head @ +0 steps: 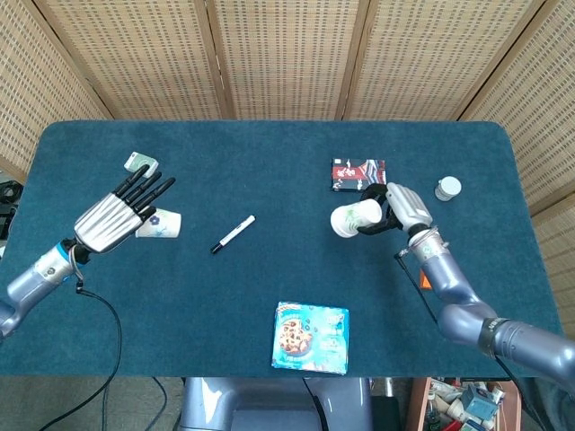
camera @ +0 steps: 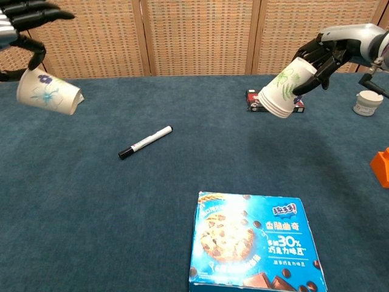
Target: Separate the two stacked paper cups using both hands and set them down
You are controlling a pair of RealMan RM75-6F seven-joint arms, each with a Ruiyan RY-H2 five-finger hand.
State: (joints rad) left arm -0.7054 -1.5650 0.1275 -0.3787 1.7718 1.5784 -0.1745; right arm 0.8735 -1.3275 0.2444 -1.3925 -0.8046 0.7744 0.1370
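Now my left hand (head: pixel 112 218) holds a white, blue-flowered cup (camera: pixel 47 91) above the surface's (head: pixel 269 162) left side; my right hand (head: pixel 402 208) grips a green-leafed cup (camera: pixel 285 90), both tilted.

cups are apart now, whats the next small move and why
Probably lower both cups to the table and release. The left hand holds one cup and the right hand the other cup, both tilted above the blue tabletop.

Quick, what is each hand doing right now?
Left hand: holding a paper cup.
Right hand: holding the other paper cup.
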